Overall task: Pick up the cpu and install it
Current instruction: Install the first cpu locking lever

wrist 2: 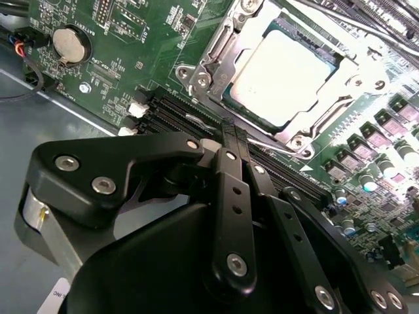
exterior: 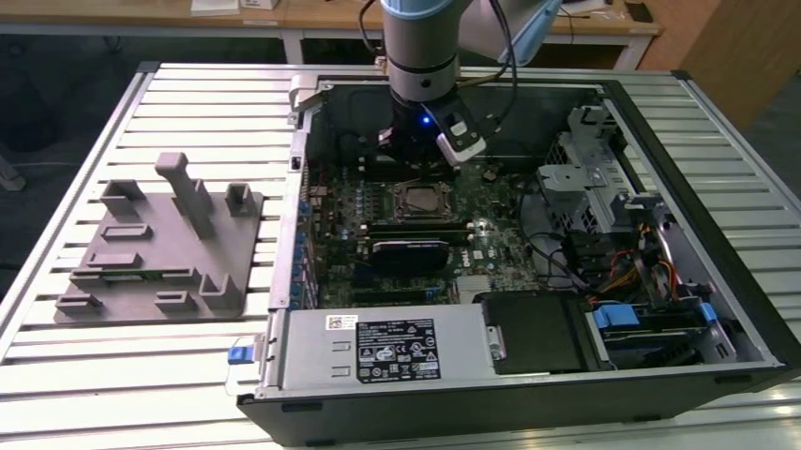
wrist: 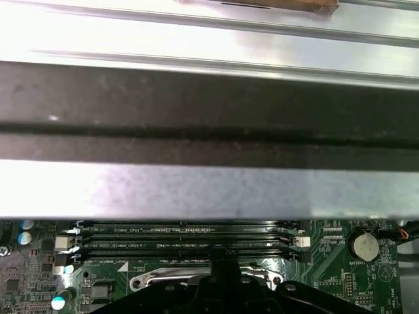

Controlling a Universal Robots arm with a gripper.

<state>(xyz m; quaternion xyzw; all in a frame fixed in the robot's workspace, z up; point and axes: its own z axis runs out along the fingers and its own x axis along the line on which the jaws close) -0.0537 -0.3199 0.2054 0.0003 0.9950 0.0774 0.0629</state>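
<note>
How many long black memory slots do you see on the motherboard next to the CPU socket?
2. Both memory slots lie side by side in the first wrist view, between the grey case wall and the socket frame. More may be hidden behind the gripper.
</note>
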